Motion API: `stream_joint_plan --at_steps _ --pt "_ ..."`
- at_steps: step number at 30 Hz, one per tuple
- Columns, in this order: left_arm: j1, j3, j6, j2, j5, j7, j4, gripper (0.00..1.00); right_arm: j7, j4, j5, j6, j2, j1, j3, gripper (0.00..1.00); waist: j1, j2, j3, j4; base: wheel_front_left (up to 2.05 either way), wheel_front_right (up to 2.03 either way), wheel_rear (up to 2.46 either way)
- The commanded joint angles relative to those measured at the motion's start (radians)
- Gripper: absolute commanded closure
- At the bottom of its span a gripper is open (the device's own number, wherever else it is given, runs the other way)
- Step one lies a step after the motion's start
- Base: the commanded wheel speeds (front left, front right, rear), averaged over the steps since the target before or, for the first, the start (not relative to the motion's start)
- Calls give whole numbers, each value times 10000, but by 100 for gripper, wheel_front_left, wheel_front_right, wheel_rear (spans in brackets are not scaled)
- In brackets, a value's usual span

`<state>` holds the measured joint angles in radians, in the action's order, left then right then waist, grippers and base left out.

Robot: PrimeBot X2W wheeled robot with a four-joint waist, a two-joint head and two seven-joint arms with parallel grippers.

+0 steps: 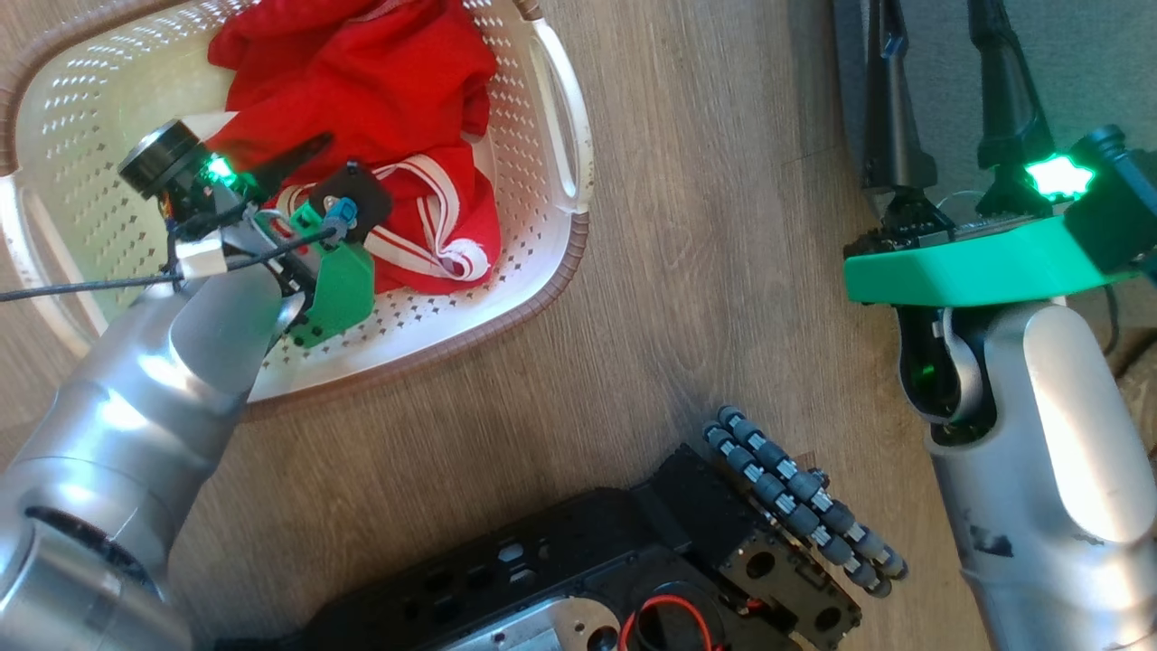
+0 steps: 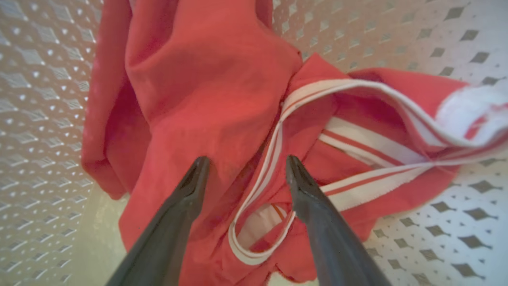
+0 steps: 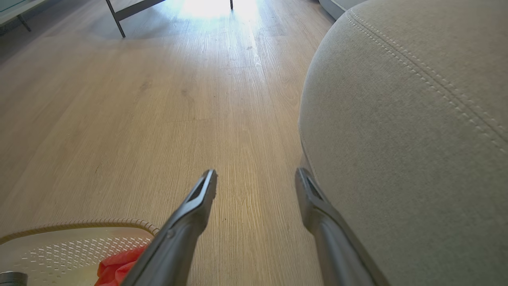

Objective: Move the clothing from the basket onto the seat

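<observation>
Left wrist view shows our left claw [image 2: 247, 159], fingers apart, over the clothing [image 2: 206, 91] heaped mid-frame in the basket [image 2: 39, 119]. We judge it soft, light, floppy: best pinched at a fold by the white band [image 2: 276, 147]. Our right claw [image 3: 256, 171] hangs spread beside the seat [image 3: 397, 139].

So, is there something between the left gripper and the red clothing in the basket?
Nothing visible. The left gripper is open directly over the red clothing inside the basket, with a white-striped band between its fingers.
</observation>
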<state>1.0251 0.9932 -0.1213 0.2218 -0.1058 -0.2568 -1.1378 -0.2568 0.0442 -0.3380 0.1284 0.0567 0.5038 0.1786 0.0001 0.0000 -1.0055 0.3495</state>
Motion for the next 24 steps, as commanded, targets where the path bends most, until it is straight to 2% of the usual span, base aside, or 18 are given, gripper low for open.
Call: stream_joint_plan --at_steps 1,6,15,16,17,18,19,24 --pt "0 -74 76 -54 64 -49 -81 0 -49 324 27 23 -64 -532 65 0 -1 0 -4 -21 0 0 0" --pt "138 42 149 -356 61 -49 -771 0 -49 335 79 23 -64 -569 27 0 -1 0 -5 -74 0 0 0" --pt "223 200 66 -662 -82 -37 -1132 0 -49 312 169 23 -64 -606 -44 0 -1 0 48 -95 0 0 0" --pt "218 194 38 -695 -150 -5 -1182 13 -49 306 168 23 -64 -604 -49 0 -1 0 56 -97 0 0 0" --pt "226 205 17 -723 -195 10 -1220 38 -49 303 173 23 -64 -600 -54 0 -1 0 64 -98 0 0 0" --pt "226 202 -4 -751 -260 13 -1251 75 -49 294 172 23 -64 -593 -62 0 -1 0 71 -101 0 0 0" --pt "218 195 -25 -781 -338 23 -1279 100 -49 273 174 23 -64 -575 -73 0 -1 0 79 -105 0 0 0" --pt "243 140 -67 -869 -633 -7 -1300 100 -49 191 196 23 -64 -477 -138 0 -1 0 130 -124 0 0 0"
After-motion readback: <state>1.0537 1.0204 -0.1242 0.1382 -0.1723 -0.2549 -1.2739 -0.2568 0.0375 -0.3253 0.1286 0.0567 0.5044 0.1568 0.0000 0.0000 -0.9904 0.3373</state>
